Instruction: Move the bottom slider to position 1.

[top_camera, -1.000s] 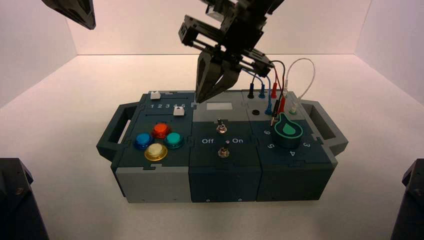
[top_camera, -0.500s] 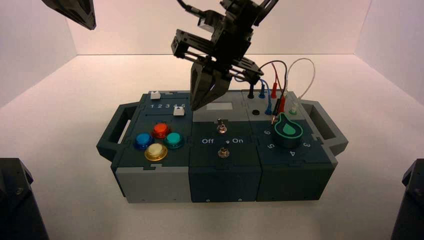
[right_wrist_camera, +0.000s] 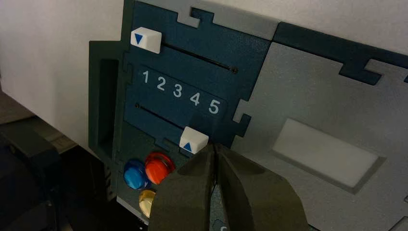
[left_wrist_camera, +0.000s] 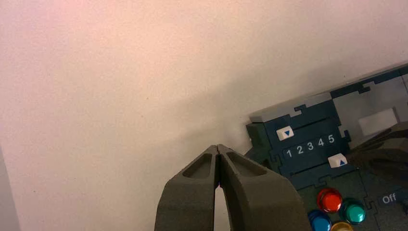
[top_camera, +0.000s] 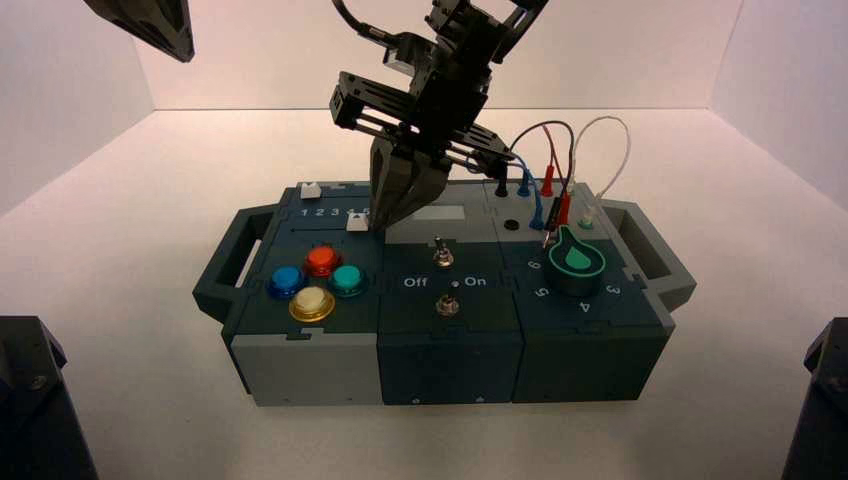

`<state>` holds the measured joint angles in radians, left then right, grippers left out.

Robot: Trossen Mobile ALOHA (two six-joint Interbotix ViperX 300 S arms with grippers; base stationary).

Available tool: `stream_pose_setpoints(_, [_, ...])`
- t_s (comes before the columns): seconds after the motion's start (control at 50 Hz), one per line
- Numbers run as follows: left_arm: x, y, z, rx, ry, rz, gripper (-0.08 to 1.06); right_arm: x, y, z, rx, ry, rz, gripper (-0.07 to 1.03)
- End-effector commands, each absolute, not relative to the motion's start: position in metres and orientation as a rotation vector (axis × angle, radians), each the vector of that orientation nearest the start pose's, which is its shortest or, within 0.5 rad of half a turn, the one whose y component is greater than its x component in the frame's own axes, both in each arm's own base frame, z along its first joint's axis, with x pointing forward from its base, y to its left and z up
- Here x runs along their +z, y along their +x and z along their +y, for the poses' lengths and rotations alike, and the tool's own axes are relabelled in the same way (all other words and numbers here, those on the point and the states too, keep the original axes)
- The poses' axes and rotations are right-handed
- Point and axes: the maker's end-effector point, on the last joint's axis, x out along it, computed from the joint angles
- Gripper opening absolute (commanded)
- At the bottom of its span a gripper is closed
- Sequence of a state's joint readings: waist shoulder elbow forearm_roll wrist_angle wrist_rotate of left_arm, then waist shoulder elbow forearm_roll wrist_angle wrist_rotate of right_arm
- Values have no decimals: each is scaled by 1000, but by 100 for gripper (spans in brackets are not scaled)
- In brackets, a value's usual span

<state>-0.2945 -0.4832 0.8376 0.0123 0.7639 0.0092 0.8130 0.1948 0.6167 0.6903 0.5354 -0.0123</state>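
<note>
Right hand [right_wrist_camera: 216, 147], fingers pressed together, tips just beside the bottom slider [right_wrist_camera: 194, 140], on its far-from-1 side. Slider sits below the 5, at the track end opposite the 1 [right_wrist_camera: 146, 76]. Left hand [left_wrist_camera: 219, 149], also pressed together, hangs off the box's [top_camera: 300, 365] left.

Right hand [right_wrist_camera: 215, 150] crowds the bottom slider [right_wrist_camera: 194, 140]; its track toward 1 [right_wrist_camera: 146, 76] lies unobstructed

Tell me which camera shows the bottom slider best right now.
The right wrist view: the bottom slider fills the foreground at the 5 end of its track, just ahead of the shut right gripper. The left wrist view shows it small and distant; the high view shows only a white speck beside the gripper.
</note>
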Motion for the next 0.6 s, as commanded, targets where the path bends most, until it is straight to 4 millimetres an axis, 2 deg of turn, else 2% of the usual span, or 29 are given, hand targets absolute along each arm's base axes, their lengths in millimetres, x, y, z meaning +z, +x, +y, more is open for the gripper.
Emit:
stream_pose_setpoints(0.02, [163,264,-80,-272,189,1086,-3,47,222,324,591,178,1464,-2])
stream_pose_setpoints(0.6, [162,264,-80,-272,190,1094,-3,44,215,349,636,157,1479,-2])
